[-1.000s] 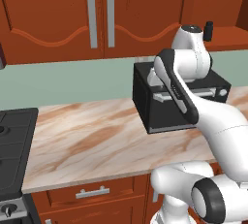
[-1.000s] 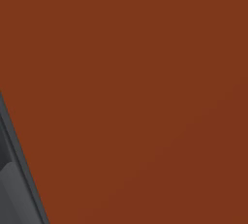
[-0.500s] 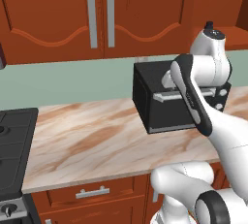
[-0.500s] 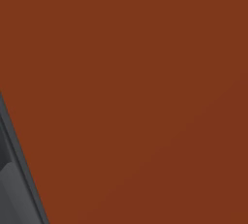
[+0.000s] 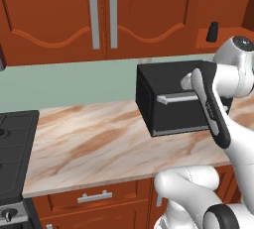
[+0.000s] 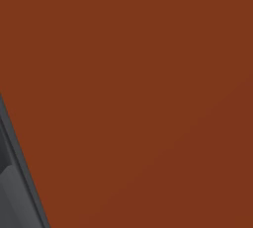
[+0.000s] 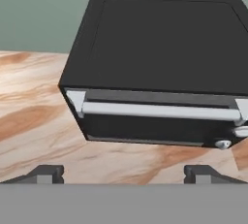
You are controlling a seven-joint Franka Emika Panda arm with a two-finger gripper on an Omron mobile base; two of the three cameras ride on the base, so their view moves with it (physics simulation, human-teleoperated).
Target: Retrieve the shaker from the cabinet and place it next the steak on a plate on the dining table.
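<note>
While the claw [image 7: 123, 172] is held wide open above the marbled bench [image 7: 34, 102], a black toaster oven [image 7: 160, 68] is faced; no lettering is legible.

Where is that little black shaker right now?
In the left base view the shaker stands upright on a shelf of the open cabinet at upper right, above the black toaster oven on the counter.

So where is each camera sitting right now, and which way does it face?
Left base view: behind the arm, on its left, facing the counter, black oven box, closed cabinet and shaker; white arm at right.
Right base view: pressed against a reddish-brown panel.
Hand view: looking down at the oven box; open gripper at bottom.
Left base and hand views share oven box and counter.
</note>
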